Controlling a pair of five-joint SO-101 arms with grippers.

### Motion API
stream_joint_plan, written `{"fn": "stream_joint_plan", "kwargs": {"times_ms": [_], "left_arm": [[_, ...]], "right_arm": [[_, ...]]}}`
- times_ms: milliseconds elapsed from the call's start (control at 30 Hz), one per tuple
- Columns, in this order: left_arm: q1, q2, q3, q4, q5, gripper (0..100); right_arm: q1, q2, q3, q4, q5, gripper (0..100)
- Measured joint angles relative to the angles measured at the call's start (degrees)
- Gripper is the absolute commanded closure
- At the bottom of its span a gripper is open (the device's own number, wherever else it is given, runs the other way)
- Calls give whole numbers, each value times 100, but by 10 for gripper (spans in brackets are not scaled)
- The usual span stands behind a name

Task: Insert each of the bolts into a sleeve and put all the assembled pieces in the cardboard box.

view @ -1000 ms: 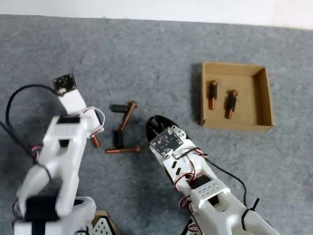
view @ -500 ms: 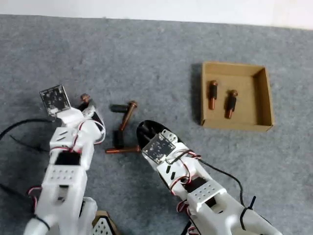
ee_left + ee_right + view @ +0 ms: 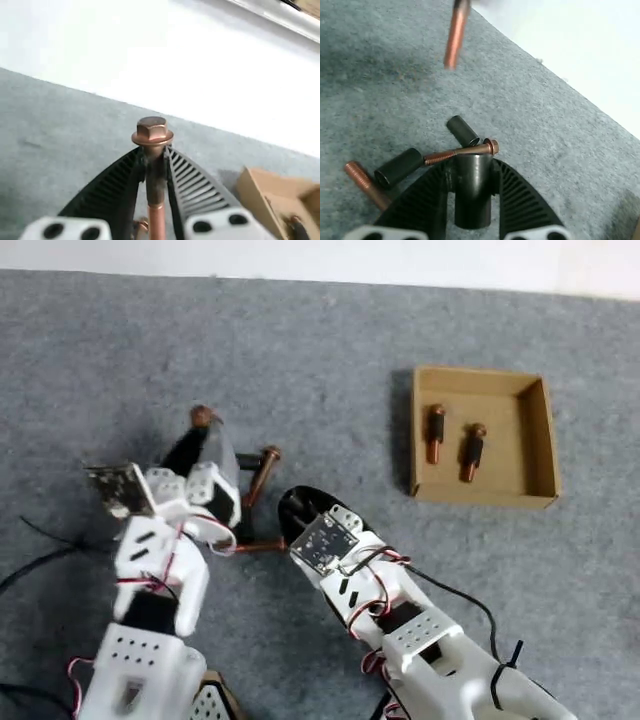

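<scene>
The grey mat lies under everything you are working over. Your left arm and right arm stand side by side above it. The cardboard box sits well apart from both grippers, out to the right gripper's far side. On its floor lie an assembled piece and a second assembled piece, side by side and not touching.

Your left gripper is clamped on a raised bolt. The shaft runs between the fingers, and the hex head stands just past the fingertips, off the mat. Your right gripper is closed around a black sleeve, whose far end shows between the fingertips.

Just ahead of the right gripper's tips a loose bolt lies crosswise on the mat, close against the gripped sleeve's end. A second sleeve lies just beyond that bolt, near its head. A third sleeve lies at the bolt's threaded end; you cannot tell whether they touch. Another bolt lies just beside that third sleeve, off to the gripper's side. The raised bolt's threaded end hangs above the mat, farther ahead of the right gripper.
</scene>
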Motion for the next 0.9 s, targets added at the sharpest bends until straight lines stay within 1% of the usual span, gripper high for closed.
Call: {"fn": "stream_joint_plan", "kwargs": {"times_ms": [167,233,467,667,800,900], "left_arm": [[826,-527,422,0,0,993],[1002,-738,519,0,0,993],[1046,-1248,809,-9,35,992],[1073,-1415,809,-9,624,992],[1081,-1415,809,-9,835,992],[1090,-1424,809,176,879,992]], "right_arm": [[0,0,0,0,0,994],[0,0,0,0,0,994],[0,0,0,0,0,994],[0,0,0,0,0,994],[0,0,0,0,0,994],[0,0,0,0,0,994]]}}
